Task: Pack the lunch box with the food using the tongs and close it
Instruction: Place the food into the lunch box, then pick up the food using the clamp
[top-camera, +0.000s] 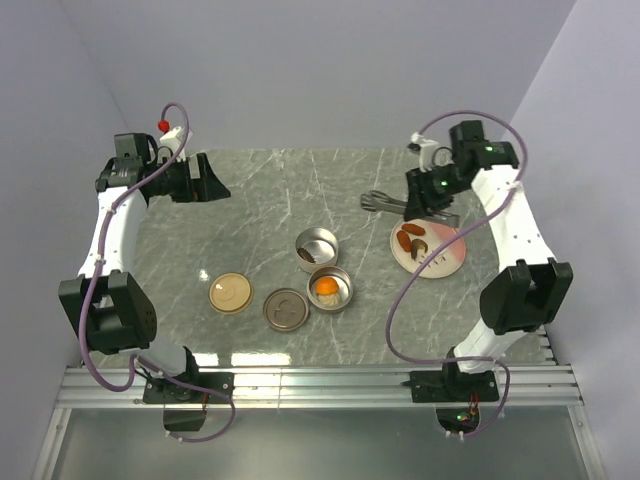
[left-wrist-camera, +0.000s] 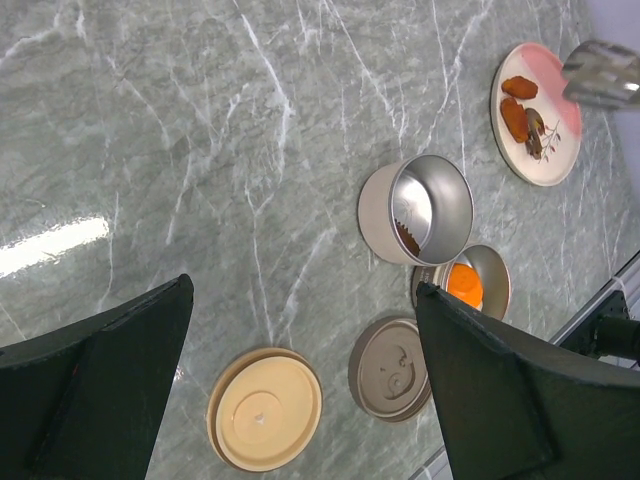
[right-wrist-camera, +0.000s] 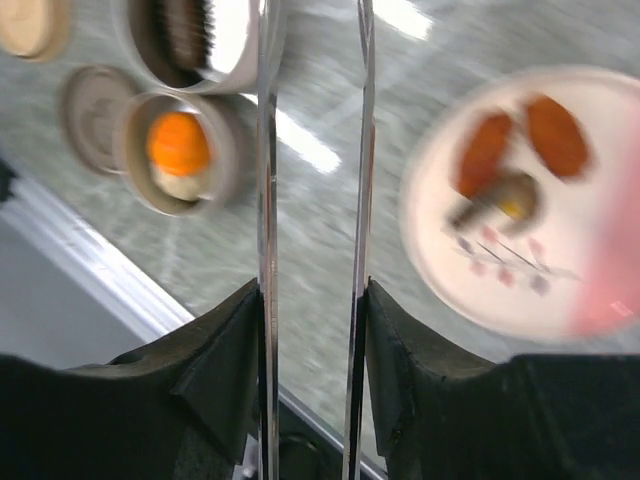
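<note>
My right gripper (right-wrist-camera: 312, 300) is shut on the tongs (right-wrist-camera: 265, 150), whose two thin silver arms stay apart and point left over the table between the tins and the pink plate (right-wrist-camera: 560, 290). On that plate lie two reddish-brown sausage pieces (right-wrist-camera: 485, 150) and a dark bit (right-wrist-camera: 500, 195). The lunch box is two round metal tins. One tin (right-wrist-camera: 135, 170) holds an orange chunk (right-wrist-camera: 178, 143) over a pale piece. The other tin (top-camera: 317, 245) holds dark brown bits. My left gripper (left-wrist-camera: 305, 290) hangs open and empty, high over the table's left side.
A cream lid (left-wrist-camera: 265, 408) and a grey lid (left-wrist-camera: 392, 368) lie flat in front of the tins, left of the orange tin (top-camera: 329, 288). The plate (top-camera: 430, 248) sits right of the tins. The metal rail (top-camera: 320, 385) runs along the near table edge.
</note>
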